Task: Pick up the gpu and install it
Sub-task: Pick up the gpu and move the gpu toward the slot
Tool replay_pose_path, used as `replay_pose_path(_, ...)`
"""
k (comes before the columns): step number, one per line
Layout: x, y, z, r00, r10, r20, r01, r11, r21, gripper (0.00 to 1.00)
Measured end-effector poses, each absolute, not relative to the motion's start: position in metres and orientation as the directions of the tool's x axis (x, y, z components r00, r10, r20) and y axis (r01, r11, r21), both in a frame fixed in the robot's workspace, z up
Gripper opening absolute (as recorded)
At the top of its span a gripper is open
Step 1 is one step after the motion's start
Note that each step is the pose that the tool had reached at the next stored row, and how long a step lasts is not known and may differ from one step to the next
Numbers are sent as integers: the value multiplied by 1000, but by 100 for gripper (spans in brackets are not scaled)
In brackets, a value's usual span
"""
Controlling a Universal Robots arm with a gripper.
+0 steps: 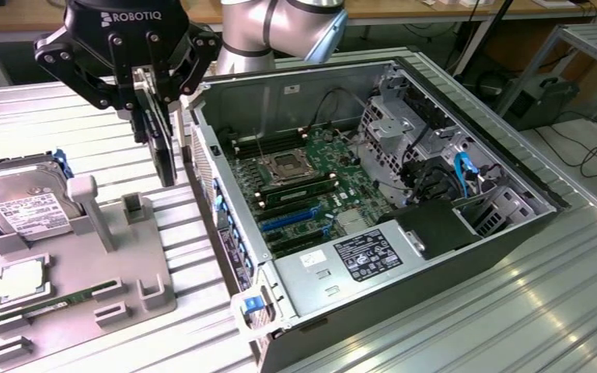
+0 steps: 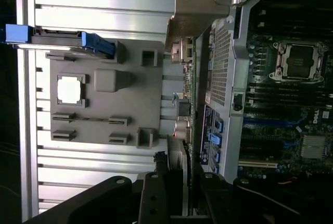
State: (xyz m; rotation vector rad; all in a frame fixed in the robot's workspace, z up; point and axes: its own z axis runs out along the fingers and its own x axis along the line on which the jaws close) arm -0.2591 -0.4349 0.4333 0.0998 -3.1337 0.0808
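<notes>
Looking at the exterior view first: the gripper [image 1: 159, 97] has its fingers clamped on the gpu [image 1: 164, 155], which hangs edge-on, thin and dark, straight down from the jaws. The card is up in the air, clear of the grey parts holder [image 1: 91, 264]. It sits over the strip between that holder and the near wall of the open PC case [image 1: 382, 280], so it's outside the case, not over the board. The hard drive [image 1: 19, 202] is standing in its holder slot, with what looks like a RAM stick [image 1: 50, 305] lying lower down on the holder. Inside the case, the motherboard [image 1: 298, 183] is exposed and the blue expansion slots [image 1: 286, 223] look empty.

Wrist view, same story from above. The gpu [image 2: 182, 114] runs away from the gripper [image 2: 174, 187], with its metal end bracket [image 2: 195, 10] at the far end. It's lined up roughly along the case's perforated side wall [image 2: 223, 62], holder on one side and motherboard on the other.

So progress-wise, the pickup looks done, with the card gripped and lifted off the holder. The install isn't done. The card is nowhere near seated, and nothing is plugged into those slots as far as the pictures show.
</notes>
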Motion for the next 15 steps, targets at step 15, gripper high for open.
replay_pose_path(15,-250,-435,433,-998,-64,7,-64,997,-51,28)
